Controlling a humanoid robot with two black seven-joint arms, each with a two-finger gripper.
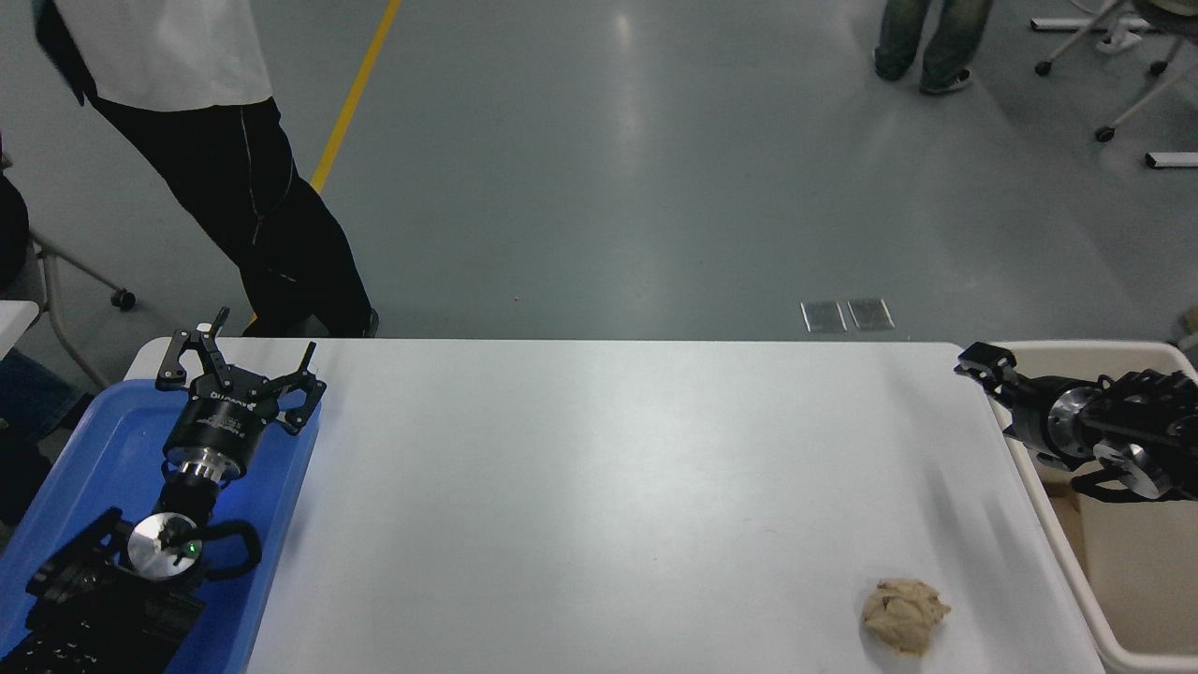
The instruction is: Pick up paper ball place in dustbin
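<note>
The tan paper ball [904, 613] lies on the white table [608, 487] near its front right corner. The cream dustbin [1070, 554] stands just off the table's right edge. My right gripper [979, 363] comes in from the right edge, tilted down over the dustbin's far left rim and pointing left. It is well behind the paper ball and holds nothing that I can see. It is slightly blurred. My left gripper [241, 363] is parked open over the blue tray at the lower left.
A blue flat tray [103, 440] lies at the table's left end under my left arm. A person in black trousers [253, 215] stands at the far left corner. Another person's legs [922, 47] and office chairs [1123, 56] stand on the floor beyond.
</note>
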